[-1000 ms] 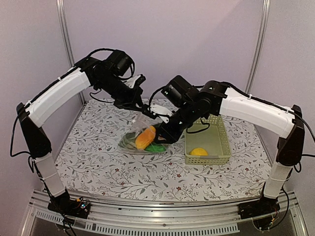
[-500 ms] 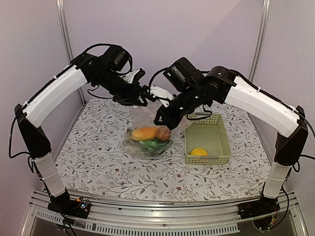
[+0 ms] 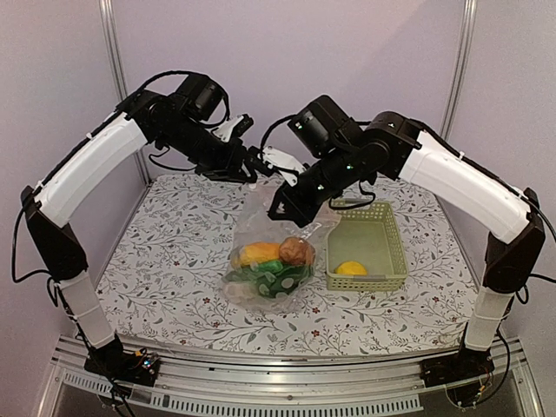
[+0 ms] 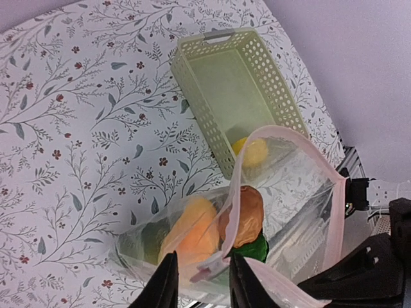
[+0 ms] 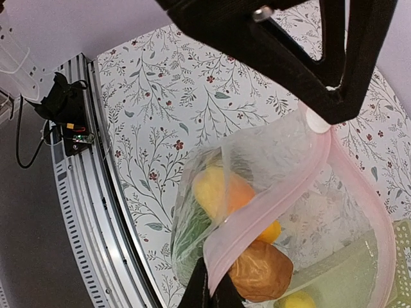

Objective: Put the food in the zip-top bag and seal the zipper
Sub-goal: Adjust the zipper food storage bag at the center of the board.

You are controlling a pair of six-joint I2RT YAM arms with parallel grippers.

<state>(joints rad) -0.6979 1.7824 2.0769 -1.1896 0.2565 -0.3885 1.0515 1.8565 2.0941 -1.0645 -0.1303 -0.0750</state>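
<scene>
While most food (image 3: 258,254) is in the zip-top bag (image 3: 271,217), lemon (image 3: 351,268) waits in basket (image 3: 385,228).
Jaws of right gripper (image 5: 209,292) pinch bag mouth; zipper (image 5: 277,197) open, not sealed yet.

My floral-print table (image 3: 156,278) carries a pale green basket (image 3: 367,283) at three o'clock; the clear bag (image 3: 265,287) seems to rest at its centre.
</scene>
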